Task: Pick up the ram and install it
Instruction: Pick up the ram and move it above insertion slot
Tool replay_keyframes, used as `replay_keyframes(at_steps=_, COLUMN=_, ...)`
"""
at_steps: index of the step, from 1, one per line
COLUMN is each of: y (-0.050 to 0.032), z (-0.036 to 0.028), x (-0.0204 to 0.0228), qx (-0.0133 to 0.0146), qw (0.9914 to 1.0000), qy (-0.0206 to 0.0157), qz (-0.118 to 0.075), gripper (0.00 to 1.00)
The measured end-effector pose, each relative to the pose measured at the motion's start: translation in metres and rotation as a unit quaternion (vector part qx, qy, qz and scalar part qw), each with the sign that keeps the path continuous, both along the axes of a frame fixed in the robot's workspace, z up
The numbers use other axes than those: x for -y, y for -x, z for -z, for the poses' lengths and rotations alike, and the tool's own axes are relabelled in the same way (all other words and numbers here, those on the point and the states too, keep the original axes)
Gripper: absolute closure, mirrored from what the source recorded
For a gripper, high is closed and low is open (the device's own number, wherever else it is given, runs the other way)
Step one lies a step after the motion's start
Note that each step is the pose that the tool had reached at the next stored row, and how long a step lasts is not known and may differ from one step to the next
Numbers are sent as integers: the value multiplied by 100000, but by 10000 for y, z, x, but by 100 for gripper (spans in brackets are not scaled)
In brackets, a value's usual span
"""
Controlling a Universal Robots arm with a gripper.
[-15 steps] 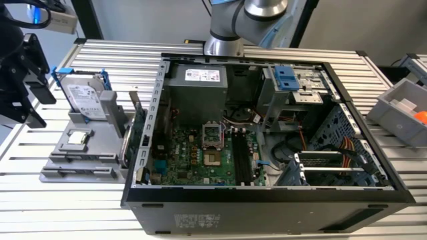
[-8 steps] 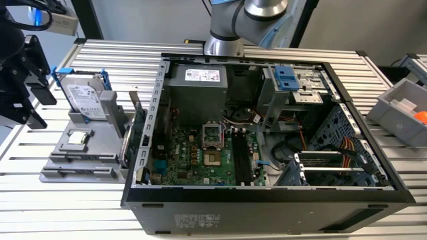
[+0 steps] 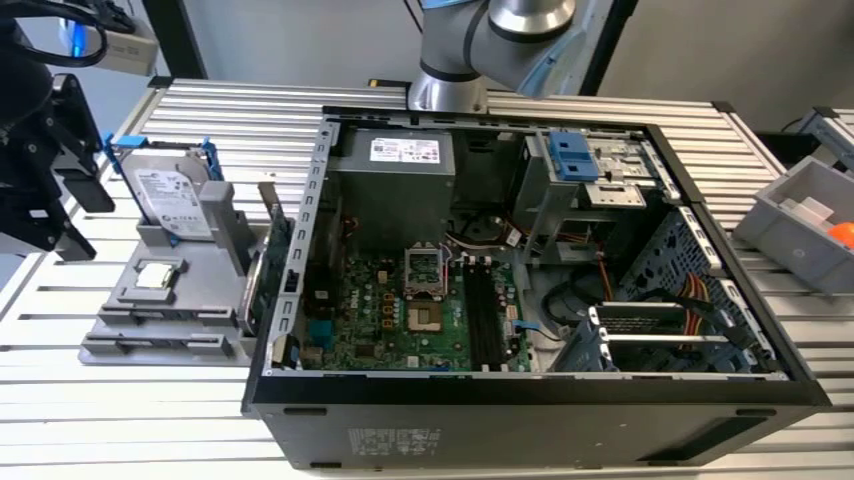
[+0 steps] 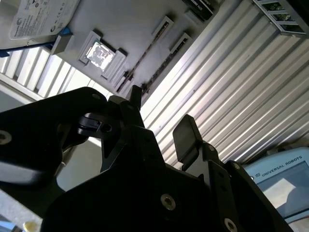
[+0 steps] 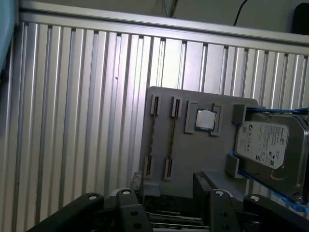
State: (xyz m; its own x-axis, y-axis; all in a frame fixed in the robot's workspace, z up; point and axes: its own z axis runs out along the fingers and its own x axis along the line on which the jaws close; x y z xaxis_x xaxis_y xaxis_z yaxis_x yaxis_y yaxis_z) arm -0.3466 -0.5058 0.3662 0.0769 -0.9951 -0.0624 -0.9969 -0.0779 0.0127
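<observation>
The ram shows in both wrist views as thin strips (image 5: 150,137) (image 4: 150,50) standing on edge in the two slots of a grey fixture (image 5: 183,154). My gripper (image 5: 169,186) (image 4: 160,111) hangs over the slatted table just short of the fixture's slot end. It is apart from the strips and open, with nothing between its black fingers (image 4: 186,137). In the exterior view the arm's black tool head (image 3: 54,190) sits at the far left, beside the fixture (image 3: 134,345).
On the fixture also sit a silver hard drive (image 3: 174,200) (image 5: 270,145) and a square processor (image 3: 158,275) (image 5: 206,119). An open computer case (image 3: 534,410) holds a green motherboard (image 3: 387,320) with dark memory slots (image 3: 483,320). At the right stands a grey bin (image 3: 801,220).
</observation>
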Motion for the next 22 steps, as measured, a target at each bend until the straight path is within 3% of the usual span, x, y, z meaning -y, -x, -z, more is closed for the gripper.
replay_keyframes(at_steps=22, y=0, z=85, x=0, qx=-5, qw=100000, qy=7, qz=0, gripper=0)
